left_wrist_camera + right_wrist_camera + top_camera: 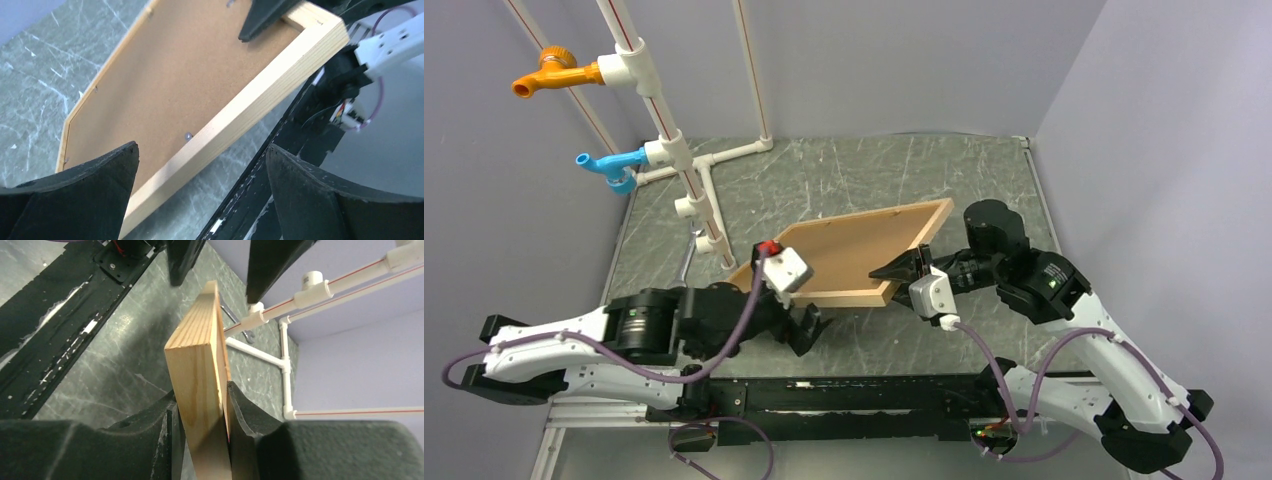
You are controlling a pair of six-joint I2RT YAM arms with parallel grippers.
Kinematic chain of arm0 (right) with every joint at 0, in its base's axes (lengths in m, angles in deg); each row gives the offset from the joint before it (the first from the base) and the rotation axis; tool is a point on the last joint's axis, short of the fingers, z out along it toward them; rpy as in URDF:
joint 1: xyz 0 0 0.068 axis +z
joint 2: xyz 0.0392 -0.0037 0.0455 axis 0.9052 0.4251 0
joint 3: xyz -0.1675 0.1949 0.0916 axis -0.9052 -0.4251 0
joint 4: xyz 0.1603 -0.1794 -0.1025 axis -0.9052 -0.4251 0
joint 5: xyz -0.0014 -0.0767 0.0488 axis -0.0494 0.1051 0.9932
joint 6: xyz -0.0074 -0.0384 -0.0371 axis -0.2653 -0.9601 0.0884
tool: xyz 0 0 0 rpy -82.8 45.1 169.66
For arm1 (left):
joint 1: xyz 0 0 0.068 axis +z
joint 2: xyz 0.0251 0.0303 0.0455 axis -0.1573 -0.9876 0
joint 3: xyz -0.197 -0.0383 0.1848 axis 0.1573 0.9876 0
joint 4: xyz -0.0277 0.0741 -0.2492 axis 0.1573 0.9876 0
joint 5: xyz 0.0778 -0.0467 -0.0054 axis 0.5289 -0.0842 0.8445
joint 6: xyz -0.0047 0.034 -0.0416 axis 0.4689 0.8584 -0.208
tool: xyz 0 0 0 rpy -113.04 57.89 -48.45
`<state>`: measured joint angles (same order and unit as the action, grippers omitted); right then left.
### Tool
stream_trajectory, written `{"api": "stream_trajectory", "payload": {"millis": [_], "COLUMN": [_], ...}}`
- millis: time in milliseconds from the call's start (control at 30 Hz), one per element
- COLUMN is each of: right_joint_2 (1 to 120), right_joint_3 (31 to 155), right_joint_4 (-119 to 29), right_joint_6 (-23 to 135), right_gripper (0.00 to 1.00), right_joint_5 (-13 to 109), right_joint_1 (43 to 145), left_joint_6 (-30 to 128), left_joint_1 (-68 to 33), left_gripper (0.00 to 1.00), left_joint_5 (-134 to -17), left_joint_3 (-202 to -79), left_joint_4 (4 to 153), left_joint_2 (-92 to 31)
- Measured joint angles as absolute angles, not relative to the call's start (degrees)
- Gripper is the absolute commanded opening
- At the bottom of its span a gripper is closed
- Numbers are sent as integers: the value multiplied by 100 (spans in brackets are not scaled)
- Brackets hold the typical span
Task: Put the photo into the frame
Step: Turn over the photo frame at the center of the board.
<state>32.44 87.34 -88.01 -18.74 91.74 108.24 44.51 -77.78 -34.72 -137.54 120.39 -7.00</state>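
Note:
The frame (842,297), light wood strips with a brown backing board (864,243) showing in it, is lifted and tilted over the middle of the table. My right gripper (904,268) is shut on its near right corner; in the right wrist view the fingers (202,410) pinch the wood strip (197,365) edge-on. My left gripper (809,325) is open and empty just beside the frame's near left edge; in the left wrist view its jaws (202,190) stand wide apart beside the near strip (250,107). The photo is not in view.
A white PVC pipe rack (686,165) with an orange tap (552,72) and a blue tap (609,167) stands at the back left. A black rail (844,400) runs along the near table edge. Pale lavender walls close in both sides.

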Motion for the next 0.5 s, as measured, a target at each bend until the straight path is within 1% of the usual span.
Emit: {"api": "stream_trajectory", "payload": {"millis": [133,267,500], "right_joint_2": [3038,2546,2109], "right_joint_3": [8684,8435,8341], "right_joint_4": [-8748,-8475,-8289], "right_joint_6": [-1356,-698,150], "right_gripper": [0,0,0], "right_joint_5": [9017,8859,8523], "right_joint_1": [10822,10822,10824], "left_joint_6": [4447,4425,4281], "left_joint_1": [-7778,-7778,-7778], "left_gripper": [100,99,99], "left_joint_5": [-3467,-3415,-3258], "left_joint_3": [-13688,-13601,-13430], "left_joint_4": [11834,11764,11783], "left_joint_2": [-209,139,312]}}
